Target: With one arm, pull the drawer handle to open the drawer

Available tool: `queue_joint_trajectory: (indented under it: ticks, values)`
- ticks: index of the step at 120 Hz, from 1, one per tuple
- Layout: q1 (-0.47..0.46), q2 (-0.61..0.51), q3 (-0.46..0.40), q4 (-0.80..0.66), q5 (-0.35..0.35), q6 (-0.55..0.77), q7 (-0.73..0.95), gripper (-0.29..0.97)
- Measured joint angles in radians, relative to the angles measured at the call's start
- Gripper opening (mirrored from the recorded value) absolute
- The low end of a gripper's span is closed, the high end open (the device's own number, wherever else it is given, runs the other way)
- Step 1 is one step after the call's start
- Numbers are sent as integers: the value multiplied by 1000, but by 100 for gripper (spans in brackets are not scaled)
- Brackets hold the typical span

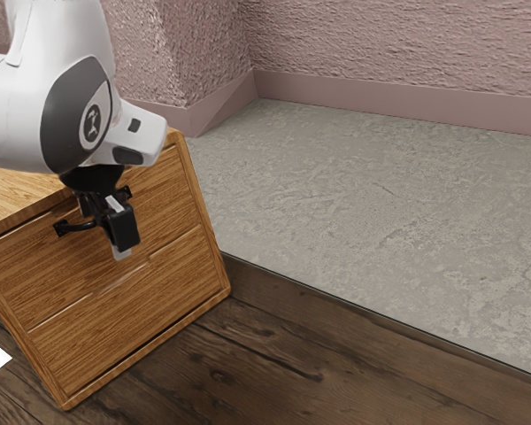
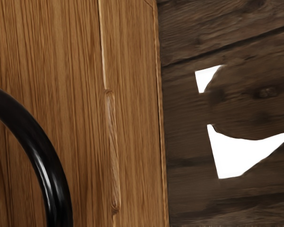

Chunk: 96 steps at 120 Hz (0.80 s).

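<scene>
A wooden cabinet (image 1: 115, 292) stands on the dark plank floor at the exterior view's left, with two drawer fronts one above the other. The upper drawer front (image 1: 164, 208) carries a black handle (image 1: 71, 227). My black gripper (image 1: 117, 232) hangs from the white arm right at this handle, against the upper drawer front. The upper front looks level with the lower one. In the wrist view the curved black handle (image 2: 35, 146) runs close under my hand, over the oak drawer front (image 2: 85, 94).
Dark floor planks (image 1: 274, 363) lie in front of the cabinet. A grey stone-like slab (image 1: 380, 195) spreads to the exterior view's right, up to pink walls (image 1: 380, 35). Beyond the cabinet's edge, white patches (image 2: 236, 156) show on the dark floor.
</scene>
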Motion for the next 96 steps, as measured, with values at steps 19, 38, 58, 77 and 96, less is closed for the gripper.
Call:
queue_joint_trajectory:
  ticks: [19,38,58,77,96]
  values:
    - [15,2,-14,0,-5,3,-7,68]
    - [19,2,-26,-1,-8,2,-18,68]
    - [19,0,-30,-1,-14,0,-29,68]
    - [18,-5,-31,-1,-15,-1,-37,68]
    - [18,-8,-43,-2,-19,-1,-45,68]
